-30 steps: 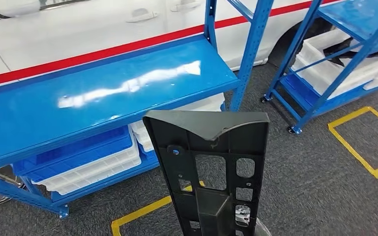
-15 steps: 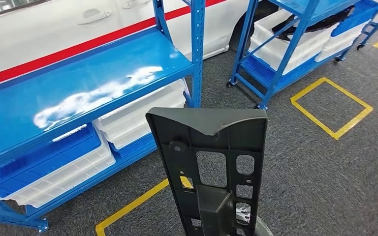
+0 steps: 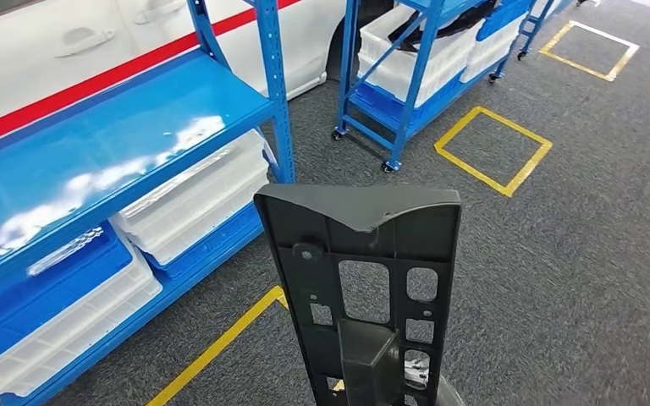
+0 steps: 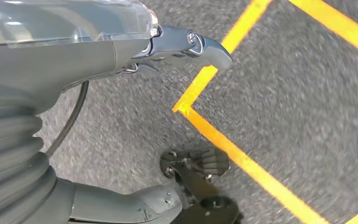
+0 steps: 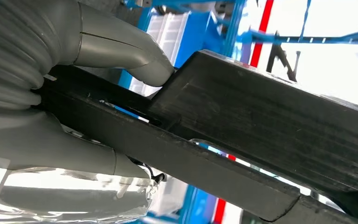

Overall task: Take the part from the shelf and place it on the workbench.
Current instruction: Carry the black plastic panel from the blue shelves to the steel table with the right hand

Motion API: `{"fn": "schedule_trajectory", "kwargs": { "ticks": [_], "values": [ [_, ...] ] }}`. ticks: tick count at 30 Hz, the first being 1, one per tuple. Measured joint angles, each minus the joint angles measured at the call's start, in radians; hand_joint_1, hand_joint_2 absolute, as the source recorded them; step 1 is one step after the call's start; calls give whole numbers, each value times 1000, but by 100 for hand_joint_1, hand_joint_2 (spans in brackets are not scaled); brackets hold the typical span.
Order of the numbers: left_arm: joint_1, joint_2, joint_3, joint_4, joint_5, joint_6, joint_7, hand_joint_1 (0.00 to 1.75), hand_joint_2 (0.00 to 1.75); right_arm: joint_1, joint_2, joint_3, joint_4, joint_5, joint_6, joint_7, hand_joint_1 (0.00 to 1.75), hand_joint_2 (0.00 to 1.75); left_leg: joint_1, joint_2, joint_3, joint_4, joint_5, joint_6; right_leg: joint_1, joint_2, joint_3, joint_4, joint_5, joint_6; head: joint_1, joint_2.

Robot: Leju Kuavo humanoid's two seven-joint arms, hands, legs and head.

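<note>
Dark grey perforated plastic panel part (image 3: 364,279) held upright, near centre, gripped by right hand (image 5: 70,112). Left hand (image 4: 121,56) empty, fingers apart, hanging over grey carpet (image 3: 559,254) and yellow floor tape (image 4: 233,154). Blue steel shelf (image 3: 110,135) with white bins (image 3: 195,199) far left; wheeled blue rack (image 3: 415,68) farther off.

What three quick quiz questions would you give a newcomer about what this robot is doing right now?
1. True or false: the dark grey plastic part with rectangular cut-outs stands upright, held from below.
2. Which hand grips it? A) the left hand B) the right hand
3. Fill in: the yellow tape lines are stuck on the grey ____.

Key:
1. True.
2. B; the right wrist view shows its thumb pressed on the part, while the left hand hangs over the floor, fingers apart, holding nothing.
3. Carpet floor.
</note>
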Motion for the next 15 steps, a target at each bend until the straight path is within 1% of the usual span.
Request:
{"fn": "schedule_trajectory", "kwargs": {
  "ticks": [1,2,3,4,5,6,7,8,9,10,11,12,13,14,15],
  "values": [
    [-1,0,1,0,1,1,0,0,175,3,0,0,1,0,-4,-1,175,175,-2,12,-4,8,-2,-5,3,-21,41,-63,13,-3,0,0],
    [-1,0,2,0,2,2,1,0,175,7,0,-1,1,0,-8,-3,175,175,-4,22,-5,14,-4,-11,7,-37,64,-103,18,-8,0,0],
    [-2,0,4,0,2,3,2,0,175,14,0,-2,1,0,-11,-7,175,175,-5,32,-7,18,-5,-18,11,-45,71,-120,17,-14,0,0],
    [-3,-1,6,0,2,3,4,0,175,23,0,-4,2,0,-14,-11,175,175,-6,42,-8,21,-6,-23,16,-36,67,-121,18,-21,0,0],
    [-4,-1,7,0,3,3,6,0,175,34,0,-6,2,0,-16,-15,175,175,-6,49,-7,21,-7,-29,15,-26,64,-121,21,-27,0,0],
    [-5,-1,10,0,4,3,7,0,175,44,0,-8,2,1,-17,-19,175,175,-3,39,-10,29,-15,-36,14,-15,62,-124,25,-33,0,0],
    [-6,-1,12,0,5,4,9,0,175,53,0,-10,2,2,-19,-23,175,175,0,16,-19,50,-33,-42,13,-5,59,-126,29,-40,0,0],
    [-5,-1,16,0,6,4,9,0,175,60,0,-12,3,4,-21,-26,175,175,2,-15,-36,91,-62,-48,11,5,56,-128,33,-47,0,0],
    [-3,-1,19,0,6,4,10,0,175,67,0,-14,3,6,-24,-30,175,175,5,-48,-60,150,-97,-51,11,16,52,-128,36,-51,0,0],
    [0,-1,22,0,5,3,10,0,175,75,0,-17,3,9,-28,-33,175,175,6,-66,-89,218,-130,-53,12,27,49,-128,39,-55,0,0],
    [3,-1,23,0,4,3,11,0,175,85,0,-22,3,11,-32,-35,175,175,7,-73,-112,274,-149,-54,13,40,47,-126,40,-56,0,0],
    [5,-1,24,0,3,3,13,0,175,97,0,-27,3,14,-35,-38,175,175,7,-75,-124,302,-150,-54,14,54,45,-124,41,-57,0,0],
    [6,-1,24,0,0,3,16,0,175,109,0,-33,4,18,-37,-41,175,175,7,-77,-119,293,-130,-53,15,69,44,-121,41,-57,0,0],
    [6,-1,25,0,-3,3,19,0,175,120,0,-38,3,23,-40,-43,175,175,7,-82,-98,248,-95,-51,15,84,43,-117,41,-56,0,0],
    [6,0,25,0,-7,2,22,0,175,132,0,-43,3,29,-44,-46,175,175,8,-98,-70,183,-58,-47,14,98,42,-113,40,-55,0,0]
  ]
}}
